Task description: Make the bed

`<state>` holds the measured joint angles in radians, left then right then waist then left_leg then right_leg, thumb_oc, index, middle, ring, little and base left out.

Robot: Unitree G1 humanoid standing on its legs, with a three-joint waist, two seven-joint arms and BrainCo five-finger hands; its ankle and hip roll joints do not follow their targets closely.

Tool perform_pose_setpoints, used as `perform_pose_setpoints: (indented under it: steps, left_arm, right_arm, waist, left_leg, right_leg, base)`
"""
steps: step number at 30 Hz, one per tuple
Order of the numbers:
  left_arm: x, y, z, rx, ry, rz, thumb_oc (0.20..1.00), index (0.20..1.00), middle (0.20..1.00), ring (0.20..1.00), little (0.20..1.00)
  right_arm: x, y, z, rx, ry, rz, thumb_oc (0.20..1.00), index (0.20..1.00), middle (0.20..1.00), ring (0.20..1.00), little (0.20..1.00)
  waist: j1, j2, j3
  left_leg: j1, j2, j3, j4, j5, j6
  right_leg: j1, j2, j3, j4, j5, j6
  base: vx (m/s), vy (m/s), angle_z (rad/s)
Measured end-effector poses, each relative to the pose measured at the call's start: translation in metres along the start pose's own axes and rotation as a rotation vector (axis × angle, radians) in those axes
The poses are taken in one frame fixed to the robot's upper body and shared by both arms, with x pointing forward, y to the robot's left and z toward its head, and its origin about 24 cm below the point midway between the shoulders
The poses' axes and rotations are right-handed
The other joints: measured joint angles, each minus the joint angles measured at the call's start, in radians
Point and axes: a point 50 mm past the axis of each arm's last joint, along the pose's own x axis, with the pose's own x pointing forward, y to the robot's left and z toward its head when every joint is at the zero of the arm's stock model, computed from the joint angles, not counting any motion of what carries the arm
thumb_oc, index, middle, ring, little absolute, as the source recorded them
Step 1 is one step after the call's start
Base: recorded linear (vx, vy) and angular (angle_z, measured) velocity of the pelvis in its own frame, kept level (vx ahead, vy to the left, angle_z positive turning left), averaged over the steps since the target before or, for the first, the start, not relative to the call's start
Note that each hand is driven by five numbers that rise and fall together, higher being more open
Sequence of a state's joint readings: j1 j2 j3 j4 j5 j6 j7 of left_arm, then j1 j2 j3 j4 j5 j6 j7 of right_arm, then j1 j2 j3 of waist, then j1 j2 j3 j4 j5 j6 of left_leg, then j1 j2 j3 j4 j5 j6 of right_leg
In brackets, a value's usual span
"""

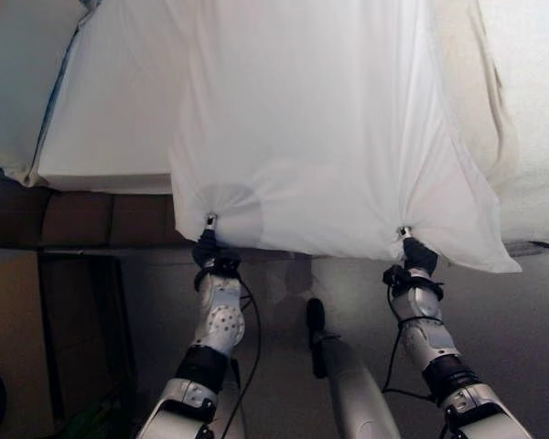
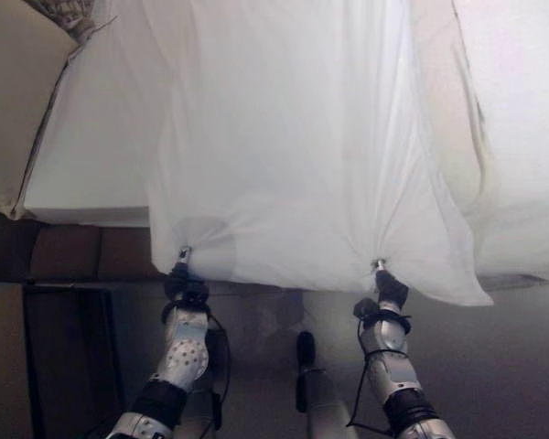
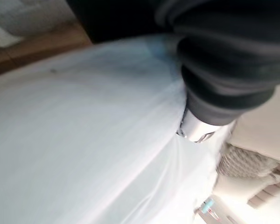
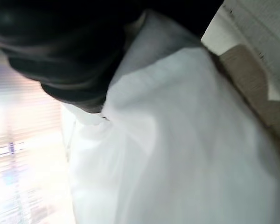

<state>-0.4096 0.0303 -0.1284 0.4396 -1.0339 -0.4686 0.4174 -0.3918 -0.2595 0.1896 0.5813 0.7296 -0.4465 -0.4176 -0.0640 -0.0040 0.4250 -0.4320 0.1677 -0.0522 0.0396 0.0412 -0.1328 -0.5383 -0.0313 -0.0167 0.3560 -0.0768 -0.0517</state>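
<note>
Both hands hold the near edge of a white sheet, stretched taut above the bed.

The left hand (image 1: pixel 208 245) at 7 o'clock and the right hand (image 1: pixel 414 254) at 5 o'clock each pinch the white sheet (image 1: pixel 311 137), which bunches into radiating folds at both grips. The sheet spreads from the hands toward 12 o'clock over the bed (image 1: pixel 101 137). At 3 o'clock, a cream blanket (image 1: pixel 531 119) lies beside it.
</note>
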Motion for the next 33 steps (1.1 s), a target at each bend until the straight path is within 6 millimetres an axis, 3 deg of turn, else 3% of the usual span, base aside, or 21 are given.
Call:
perform_pose_setpoints:
  steps: [1,2,6,9,15,21,22,23,24,25,28,33]
  left_arm:
    - [0.002,-0.006,-0.002,-0.006,-0.004,0.001,0.200,0.200,0.200,0.200,0.200]
    - [0.007,-0.010,-0.008,0.031,0.004,0.009,0.200,0.200,0.200,0.200,0.200]
    - [0.013,-0.010,-0.018,0.063,0.031,0.045,0.200,0.200,0.200,0.200,0.200]
    - [0.022,0.004,-0.022,0.058,0.057,0.158,0.200,0.200,0.200,0.200,0.200]
    - [0.030,0.019,-0.024,0.108,0.117,0.246,0.200,0.200,0.200,0.200,0.200]
    - [0.026,0.043,-0.037,0.178,0.226,0.385,0.200,0.200,0.200,0.200,0.200]
    - [0.025,0.044,-0.038,0.184,0.237,0.393,0.200,0.200,0.200,0.200,0.200]
    - [0.025,0.045,-0.038,0.185,0.239,0.397,0.451,0.451,0.451,0.451,0.451]
    - [0.025,0.046,-0.038,0.189,0.242,0.412,0.793,0.793,0.793,0.793,0.793]
    - [0.024,0.047,-0.038,0.192,0.246,0.419,1.000,1.000,1.000,1.000,1.000]
    - [0.016,0.068,-0.043,0.223,0.285,0.493,1.000,1.000,1.000,1.000,1.000]
    - [-0.013,0.119,-0.051,0.276,0.352,0.660,1.000,1.000,1.000,1.000,1.000]
  right_arm:
    - [0.006,0.002,0.006,0.007,-0.013,0.005,0.200,0.200,0.200,0.200,0.200]
    - [0.013,-0.002,0.009,0.018,-0.008,0.004,0.200,0.200,0.200,0.200,0.200]
    - [0.015,-0.011,-0.009,0.070,0.102,-0.004,0.200,0.200,0.200,0.200,0.200]
    - [0.014,-0.012,-0.030,0.062,0.222,-0.013,0.200,0.200,0.200,0.200,0.200]
    - [0.012,-0.015,-0.043,0.044,0.310,-0.020,0.200,0.200,0.200,0.200,0.200]
    - [0.005,-0.032,-0.063,-0.032,0.455,-0.077,0.200,0.200,0.200,0.200,0.200]
    - [0.004,-0.033,-0.065,-0.037,0.467,-0.082,0.539,0.539,0.539,0.539,0.539]
    - [0.003,-0.034,-0.066,-0.040,0.478,-0.087,1.000,1.000,1.000,1.000,1.000]
    - [-0.001,-0.040,-0.071,-0.053,0.517,-0.104,1.000,1.000,1.000,1.000,1.000]
    - [-0.004,-0.043,-0.074,-0.060,0.531,-0.114,1.000,1.000,1.000,1.000,1.000]
    - [-0.020,-0.062,-0.088,-0.100,0.612,-0.163,1.000,1.000,1.000,1.000,1.000]
    - [-0.066,-0.089,-0.121,-0.182,0.804,-0.228,1.000,1.000,1.000,1.000,1.000]
  waist:
    - [0.001,0.020,0.011]
    - [0.000,0.050,0.028]
    - [0.013,0.039,0.032]
    - [0.020,0.041,0.030]
    - [0.021,0.042,0.026]
    - [0.021,0.042,-0.052]
    - [0.022,0.042,-0.054]
    - [0.021,0.042,-0.055]
    - [0.019,0.042,-0.055]
    - [0.019,0.042,-0.055]
    - [0.017,0.042,-0.055]
    - [0.004,0.042,-0.054]
  left_leg:
    - [-0.007,-0.030,0.030,0.013,0.012,0.015]
    - [-0.002,-0.062,0.061,0.039,0.034,0.007]
    - [0.009,-0.130,0.101,0.025,0.046,0.058]
    - [0.044,-0.144,0.106,0.000,0.054,0.072]
    - [0.062,-0.146,0.106,-0.009,0.054,0.072]
    - [0.081,-0.143,0.107,-0.017,0.054,0.072]
    - [0.088,-0.142,0.107,-0.017,0.054,0.072]
    - [0.091,-0.142,0.106,-0.017,0.054,0.072]
    - [0.093,-0.142,0.106,-0.017,0.054,0.072]
    - [0.093,-0.142,0.106,-0.017,0.054,0.072]
    - [0.092,-0.142,0.105,-0.018,0.054,0.072]
    - [0.089,-0.135,0.104,-0.032,0.054,0.072]
  right_leg:
    - [-0.022,0.004,0.000,0.003,0.005,0.008]
    - [-0.028,0.010,-0.004,0.013,0.002,0.026]
    - [-0.032,-0.058,0.035,0.013,-0.001,0.084]
    - [0.020,-0.071,0.040,-0.049,0.022,0.106]
    - [0.056,-0.074,0.038,-0.102,0.037,0.112]
    - [0.088,-0.072,0.039,-0.139,0.038,0.112]
    - [0.099,-0.072,0.038,-0.144,0.038,0.112]
    - [0.103,-0.071,0.038,-0.146,0.038,0.112]
    - [0.107,-0.071,0.036,-0.150,0.038,0.112]
    - [0.108,-0.071,0.035,-0.150,0.038,0.112]
    - [0.109,-0.071,0.029,-0.150,0.038,0.112]
    - [0.104,-0.066,0.017,-0.152,0.047,0.112]
  base:
    - [0.05,0.374,-0.23]
    - [0.06,0.474,-0.04]
    - [0.07,0.220,0.03]
    - [0.04,0.083,-0.03]
    - [0.04,0.014,-0.03]
    - [0.02,-0.016,-0.02]
    - [0.03,-0.018,0.01]
    - [0.04,-0.022,0.02]
    - [0.00,0.000,0.00]
    - [0.00,0.000,0.00]
    - [0.02,-0.017,0.05]
    - [0.01,-0.019,0.03]
